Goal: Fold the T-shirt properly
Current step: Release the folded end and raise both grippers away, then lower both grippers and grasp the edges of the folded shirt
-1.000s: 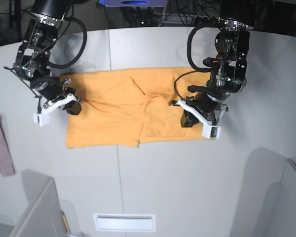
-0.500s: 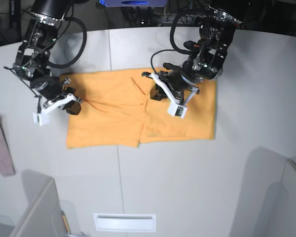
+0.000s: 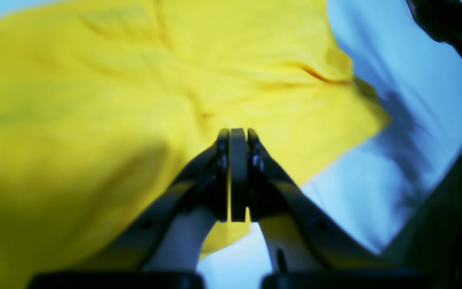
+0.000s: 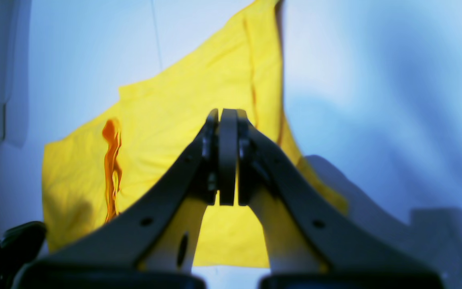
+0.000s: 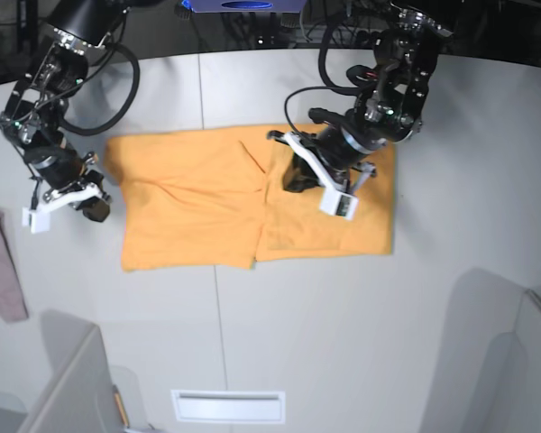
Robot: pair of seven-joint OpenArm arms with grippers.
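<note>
The orange-yellow T-shirt (image 5: pixel 198 207) lies flat on the grey table, folded into a wide rectangle with a crease near its middle. My left gripper (image 5: pixel 311 180) is over the shirt's right half. In the left wrist view it (image 3: pixel 238 132) is shut, and no cloth shows between the tips above the shirt (image 3: pixel 94 100). My right gripper (image 5: pixel 68 206) is over bare table just left of the shirt's left edge. In the right wrist view it (image 4: pixel 227 112) is shut and empty, with the shirt (image 4: pixel 167 120) beyond it.
A small pinkish-mauve cloth (image 5: pixel 0 266) hangs at the table's left edge. A white slot (image 5: pixel 227 406) is set in the table near the front. Grey partition panels stand at the front left (image 5: pixel 63 388) and front right (image 5: pixel 514 361).
My left gripper moved from the shirt's lower right edge up and left to near its middle. My right gripper moved left, off the shirt's left edge. The puckers there remain.
</note>
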